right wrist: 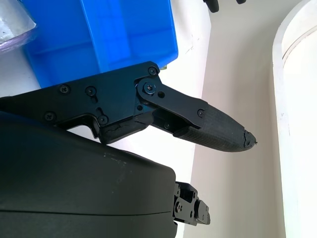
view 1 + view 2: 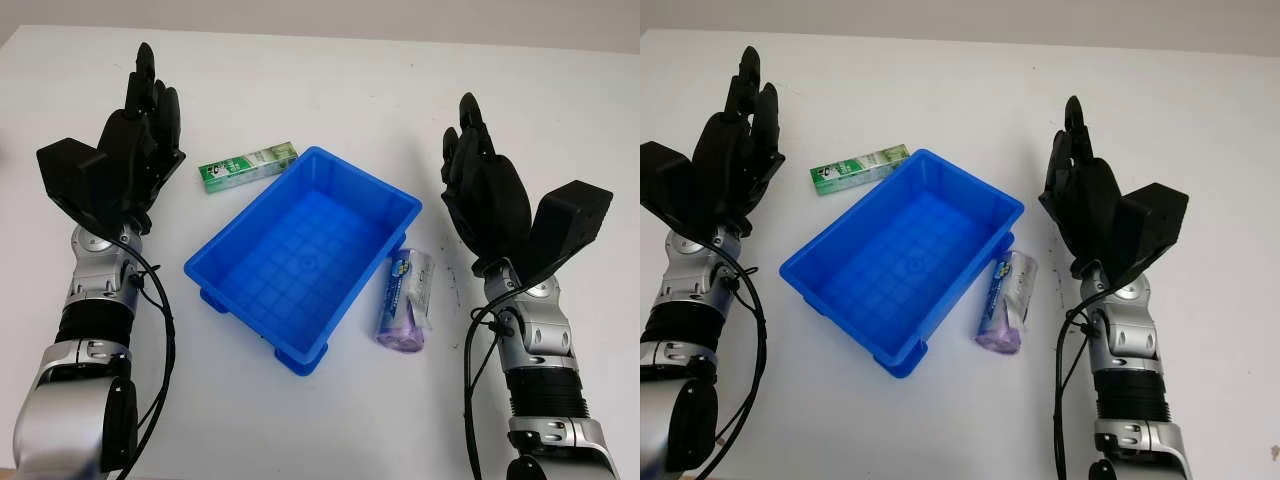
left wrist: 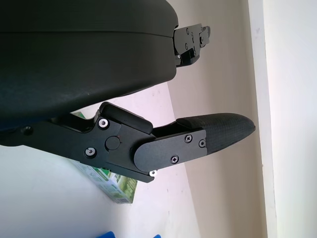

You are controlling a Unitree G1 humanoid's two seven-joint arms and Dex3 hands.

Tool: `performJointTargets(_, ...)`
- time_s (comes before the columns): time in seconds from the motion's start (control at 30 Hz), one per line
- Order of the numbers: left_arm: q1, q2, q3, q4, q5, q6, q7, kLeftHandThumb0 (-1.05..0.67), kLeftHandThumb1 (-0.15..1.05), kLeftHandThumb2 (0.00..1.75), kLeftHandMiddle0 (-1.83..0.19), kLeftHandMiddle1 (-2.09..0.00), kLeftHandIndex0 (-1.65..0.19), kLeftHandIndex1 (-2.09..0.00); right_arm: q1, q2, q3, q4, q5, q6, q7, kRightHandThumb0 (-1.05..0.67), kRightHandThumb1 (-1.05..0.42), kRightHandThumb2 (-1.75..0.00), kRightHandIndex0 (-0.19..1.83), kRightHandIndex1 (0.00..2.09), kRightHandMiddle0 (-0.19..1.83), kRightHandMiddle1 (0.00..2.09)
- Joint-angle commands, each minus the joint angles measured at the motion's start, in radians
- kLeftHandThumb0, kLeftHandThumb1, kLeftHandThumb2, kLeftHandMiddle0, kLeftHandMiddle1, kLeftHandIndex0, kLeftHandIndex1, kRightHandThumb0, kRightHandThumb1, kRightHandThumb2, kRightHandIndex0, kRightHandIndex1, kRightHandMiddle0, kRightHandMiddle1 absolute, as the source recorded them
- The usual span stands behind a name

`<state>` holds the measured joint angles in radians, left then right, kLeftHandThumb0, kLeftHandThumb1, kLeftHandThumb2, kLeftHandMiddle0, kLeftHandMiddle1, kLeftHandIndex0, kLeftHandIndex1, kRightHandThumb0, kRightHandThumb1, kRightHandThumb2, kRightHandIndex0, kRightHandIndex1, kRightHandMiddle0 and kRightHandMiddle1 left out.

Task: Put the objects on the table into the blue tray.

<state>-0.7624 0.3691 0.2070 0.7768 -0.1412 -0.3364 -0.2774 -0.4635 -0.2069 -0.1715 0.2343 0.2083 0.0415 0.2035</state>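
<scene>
From the left eye view, the left hand [image 2: 140,135] is raised off the white table [image 2: 330,80], open and holding nothing. The green box [image 2: 247,165] lies just beyond its fingers toward the centre — nearer this hand than the other. Its long axis runs away from the hand, toward the far corner of the blue tray [image 2: 395,199], which it nearly touches. The tray has nothing in it, so I judge the task not yet begun.

From the right eye view, the right hand [image 2: 1090,205] is likewise open and empty, raised beside the tray's right edge. The purple roll [image 2: 1005,300] in its clear wrapper lies inward of this hand and a little back toward the robot, right beside the tray wall; its long axis runs roughly along the forearm — so the hand would probably close across it. It is a soft-looking cylinder, lilac at the near end, with a blue printed label.

In the left wrist view, the green box shows past the hand's black shell, green with paler print, flat on the table.

In the right wrist view, the tray's blue wall sits close to the fingers [image 1: 218,131], with a corner of the roll's wrapper beside it.
</scene>
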Motion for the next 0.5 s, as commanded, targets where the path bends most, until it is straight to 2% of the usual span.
performJointTargets(0.0, 0.028, -0.002, -0.003, -0.039, 0.005, -0.009, 0.002, -0.78, 1.05, 0.67, 0.19, 0.00, 0.19, 0.00, 0.023, 0.003, 0.002, -0.038, -0.001, 0.006, -0.001, -0.77, -1.05, -0.81, -0.19, 0.00, -0.19, 0.00)
performJointTargets(0.17, 0.060, -0.020, -0.008, -0.105, 0.003, 0.016, 0.015, -0.78, 1.05, 0.67, 0.19, 0.00, 0.19, 0.00, 0.032, -0.006, 0.003, -0.053, -0.003, 0.024, 0.003, -0.78, -1.05, -0.81, -0.19, 0.00, -0.19, 0.00)
performJointTargets(0.33, 0.057, -0.026, -0.029, -0.096, 0.022, 0.013, 0.015, -0.79, 1.05, 0.68, 0.19, 0.00, 0.19, 0.00, 0.013, -0.013, -0.014, -0.047, 0.017, 0.038, 0.017, -0.78, -1.05, -0.78, -0.19, 0.00, -0.19, 0.00)
performJointTargets(0.43, 0.061, -0.029, -0.031, -0.093, 0.024, 0.012, 0.009, -0.77, 1.05, 0.71, 0.19, 0.00, 0.19, 0.00, 0.016, -0.043, -0.033, -0.112, 0.020, 0.044, 0.015, -0.72, -1.05, -0.60, -0.19, 0.00, -0.19, 0.00)
performJointTargets(0.47, 0.064, -0.030, -0.031, -0.093, 0.022, 0.014, 0.008, -0.77, 1.05, 0.71, 0.19, 0.00, 0.19, 0.00, 0.021, -0.068, -0.032, -0.143, -0.005, 0.034, 0.012, -0.67, -1.05, -0.50, -0.12, 0.04, -0.12, 0.05)
